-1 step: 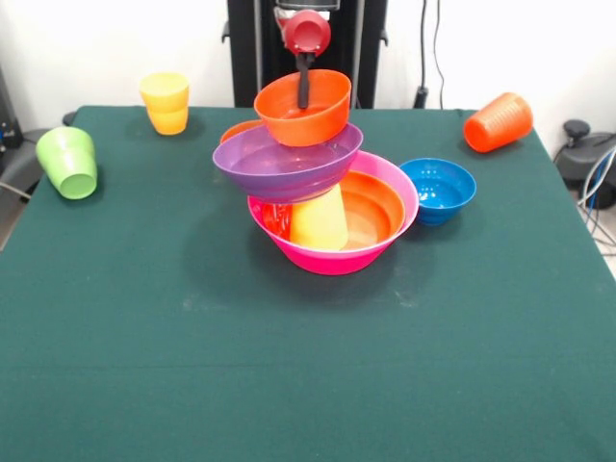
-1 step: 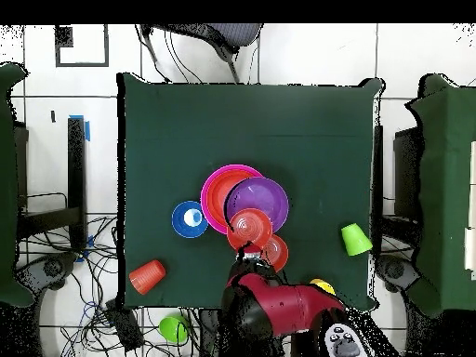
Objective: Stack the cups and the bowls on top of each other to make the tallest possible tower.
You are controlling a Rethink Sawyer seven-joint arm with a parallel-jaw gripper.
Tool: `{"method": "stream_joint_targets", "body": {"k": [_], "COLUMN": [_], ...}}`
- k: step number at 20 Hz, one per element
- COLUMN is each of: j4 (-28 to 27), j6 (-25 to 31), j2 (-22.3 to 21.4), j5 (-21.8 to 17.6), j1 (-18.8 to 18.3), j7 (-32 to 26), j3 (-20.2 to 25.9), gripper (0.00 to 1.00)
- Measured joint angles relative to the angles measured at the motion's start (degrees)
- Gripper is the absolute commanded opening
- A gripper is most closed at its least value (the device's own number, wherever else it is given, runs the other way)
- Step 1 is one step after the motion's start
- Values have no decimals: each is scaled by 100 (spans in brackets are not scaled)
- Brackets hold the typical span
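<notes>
The pile sits mid-table: the largest glossy pink plastic bowl is the base, a large orange plastic bowl nests inside it, and an upturned yellow plastic tumbler stands in that. On the tumbler rides the large purple plastic bowl, tilted and overhanging toward nine o'clock.

The step in hand looks like the placing of a small orange plastic bowl on the purple one. The gripper reaches down into it, a dark finger against the inside of the far wall, so it appears pinched on that rim; the second finger is hidden behind the wall.

Another small orange bowl peeks out behind the purple bowl at about ten o'clock. The small blue plastic bowl waits just beside the base at three o'clock. The second yellow tumbler and the green plastic tumbler are out toward ten and nine o'clock, the orange plastic tumbler on its side at two.

Next move, I'd judge: settle the bowl level, let go gently and rise straight up, because that tilted purple bowl could tip.
</notes>
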Motion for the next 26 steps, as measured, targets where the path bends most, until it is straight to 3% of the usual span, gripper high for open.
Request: {"method": "stream_joint_targets", "body": {"k": [16,26], "j4": [-129,-226], "j6": [-468,-491], "j2": [1,49], "j5": [8,238], "j1": [316,430], "j7": [0,24], "j3": [-134,-191], "gripper": [0,0]}}
